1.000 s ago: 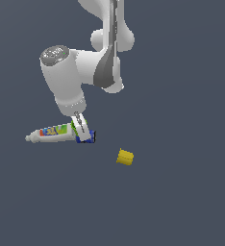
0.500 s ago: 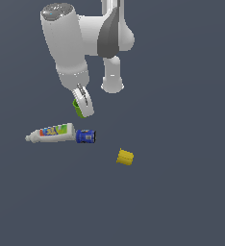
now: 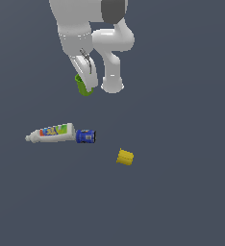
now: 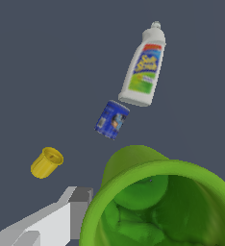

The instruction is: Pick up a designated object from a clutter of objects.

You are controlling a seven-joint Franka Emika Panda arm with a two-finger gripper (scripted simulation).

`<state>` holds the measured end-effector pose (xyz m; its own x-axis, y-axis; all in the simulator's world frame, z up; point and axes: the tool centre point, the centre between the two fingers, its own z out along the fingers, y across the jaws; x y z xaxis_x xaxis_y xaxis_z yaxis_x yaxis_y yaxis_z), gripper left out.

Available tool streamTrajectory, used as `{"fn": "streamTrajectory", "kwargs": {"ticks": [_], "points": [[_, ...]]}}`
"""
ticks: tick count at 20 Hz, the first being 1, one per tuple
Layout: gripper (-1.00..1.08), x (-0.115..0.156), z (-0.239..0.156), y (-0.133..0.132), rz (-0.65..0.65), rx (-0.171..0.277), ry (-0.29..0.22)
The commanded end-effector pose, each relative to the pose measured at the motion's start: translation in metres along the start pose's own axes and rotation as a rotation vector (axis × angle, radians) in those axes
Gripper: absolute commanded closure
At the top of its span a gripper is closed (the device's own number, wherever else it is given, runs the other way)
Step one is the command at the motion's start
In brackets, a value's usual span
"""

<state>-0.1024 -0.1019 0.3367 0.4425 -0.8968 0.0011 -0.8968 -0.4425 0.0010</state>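
Lying on its side at the exterior view's left: a white bottle (image 3: 51, 133) with a colourful label, cap end pointing to the exterior view's left. Touching, or almost touching, its flat base: a small blue can (image 3: 85, 136), also lying on its side; in the wrist view a thin gap between bottle (image 4: 143, 67) and can (image 4: 112, 119).

Well above these two, off the dark grey floor (image 3: 181, 192): the lime-green cup (image 3: 83, 86), held in the air. Clamped on it by the gripper (image 3: 87, 77), fingers closed on the cup wall, one pale finger (image 3: 87, 72) visible in front of the green. Cup tilted, partly hidden behind that finger. Very near to the wrist camera, so filling much of that view: round rim and hollow green inside of the cup (image 4: 157, 202), with one grey-white finger (image 4: 61, 216) just beside the rim on the outside. Second finger not visible there.

Behind the cup, toward the exterior view's right: the white arm (image 3: 109, 53).

Further to the exterior view's right, on the floor and well apart from can and bottle: a yellow ribbed cylinder (image 3: 125, 157), lying on its side. Open hollow end visible in the wrist view (image 4: 46, 162).
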Motion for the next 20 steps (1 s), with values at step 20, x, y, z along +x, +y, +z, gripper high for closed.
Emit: {"fn": "streamTrajectory", "kwargs": {"ticks": [20], "points": [[1.08,-0.035,-0.077,0.033,-0.001,0.001,-0.001]]}}
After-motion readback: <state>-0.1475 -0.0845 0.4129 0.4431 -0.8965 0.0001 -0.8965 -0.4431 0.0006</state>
